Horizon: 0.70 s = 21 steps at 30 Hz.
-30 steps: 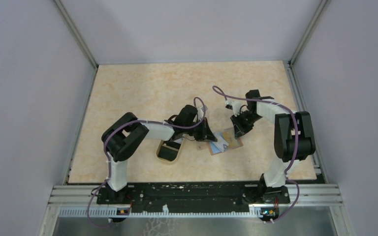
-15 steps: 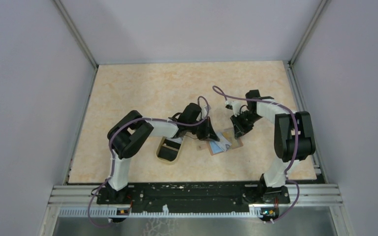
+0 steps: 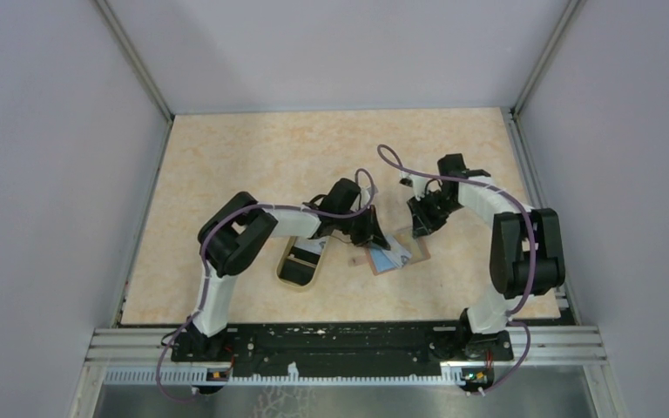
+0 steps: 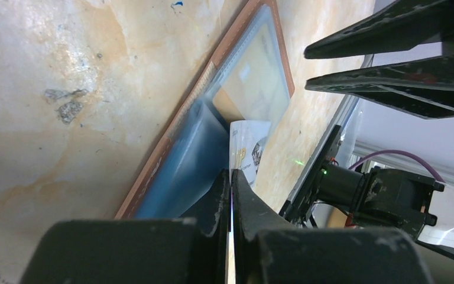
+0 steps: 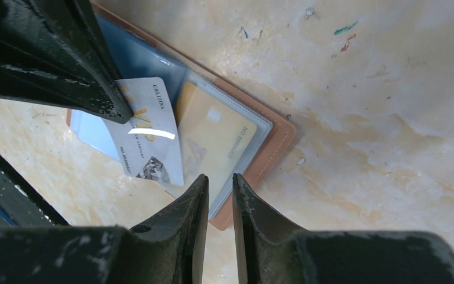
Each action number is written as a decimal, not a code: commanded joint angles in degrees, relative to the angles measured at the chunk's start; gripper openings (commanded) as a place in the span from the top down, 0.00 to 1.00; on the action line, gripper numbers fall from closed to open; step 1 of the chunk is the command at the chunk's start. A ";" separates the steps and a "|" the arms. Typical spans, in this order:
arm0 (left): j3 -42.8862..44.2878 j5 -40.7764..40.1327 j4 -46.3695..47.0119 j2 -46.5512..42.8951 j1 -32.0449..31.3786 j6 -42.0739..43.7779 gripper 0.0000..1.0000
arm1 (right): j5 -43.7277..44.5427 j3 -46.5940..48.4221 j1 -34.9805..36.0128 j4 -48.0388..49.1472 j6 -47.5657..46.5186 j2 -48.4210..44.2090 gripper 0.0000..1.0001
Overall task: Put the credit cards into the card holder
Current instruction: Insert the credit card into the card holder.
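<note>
A: Where is the small, flat, reddish-brown leather-like card holder point(image 5: 281, 133)?

B: It lies open on the beige mottled desk point(image 5: 360, 89) between the two arms, light blue inside facing up. A yellowish card point(image 5: 213, 139) sits in its clear pocket.

A: And the left end effector point(image 4: 231, 177)?

B: It is pinched tight on the corner of a thin white credit card point(image 5: 148, 142) with gold lettering. The card is held tilted over the blue side of the holder. I cannot tell whether its edge is inside a pocket.

A: The right end effector point(image 5: 219, 180)?

B: Its fingers are parted by a slim gap with nothing between them. It hangs above the holder's far brown edge, beside the white card.

A: Anything else nearby?

B: An oval tan-rimmed dish point(image 3: 295, 282) is on the desk to the left of the holder, under the left arm.
</note>
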 commanded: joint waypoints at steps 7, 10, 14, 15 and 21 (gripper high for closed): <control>4.33 4.08 -9.54 3.25 1.61 3.45 0.88 | -4.93 -1.48 1.40 3.88 -1.92 -6.25 0.78; 6.00 4.81 -11.12 4.51 1.61 3.91 0.88 | -6.25 -3.18 2.13 6.49 -2.66 -8.20 0.78; 7.82 5.95 -12.13 6.33 1.70 4.04 0.87 | -8.94 -6.26 3.44 10.09 -5.06 -12.14 0.78; 8.22 6.26 -12.15 6.82 1.70 4.01 0.87 | -9.37 -7.07 3.69 11.01 -5.61 -13.25 0.78; 10.02 7.22 -12.32 8.21 1.79 4.11 0.89 | -11.84 -9.72 4.44 13.68 -7.63 -16.56 0.78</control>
